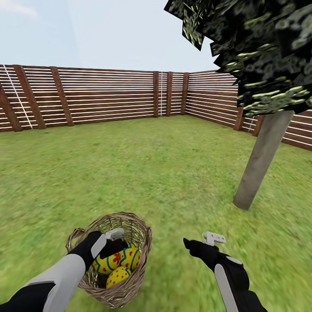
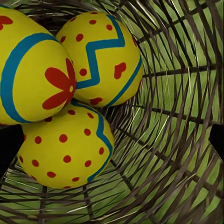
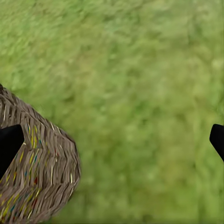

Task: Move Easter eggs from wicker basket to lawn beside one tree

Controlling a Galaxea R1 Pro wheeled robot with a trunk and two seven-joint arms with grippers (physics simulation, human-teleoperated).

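Left arm: grey-and-black forearm comes in from the lower left corner of the head view, angled up and rightward, wrist bent down over the basket rim
Left claw (image 1: 113, 243): sunk inside the wicker basket (image 1: 134, 284), just above the eggs; in the left wrist view two dark fingertips (image 2: 10, 148) sit far apart at either frame edge, so it is spread wide and holds nothing
Easter eggs (image 1: 117, 260): all three in the basket, packed touching one another; wrist view shows a zigzag-banded egg (image 2: 100, 56), a flower-marked egg (image 2: 32, 77) and a dotted egg (image 2: 65, 149)
Lawn (image 1: 143, 173): mottled green, carries the basket low and left of centre
Right arm: rises from the lower right, forearm pointing up and left, held off the grass
Right claw (image 1: 199, 242): hovers over bare lawn, just right of the basket; wrist view shows fingertips (image 3: 9, 142) wide apart, empty
Tree (image 1: 262, 160): pale tilted trunk right of the arm, well apart from the basket
Fence (image 1: 108, 97): brown slats behind
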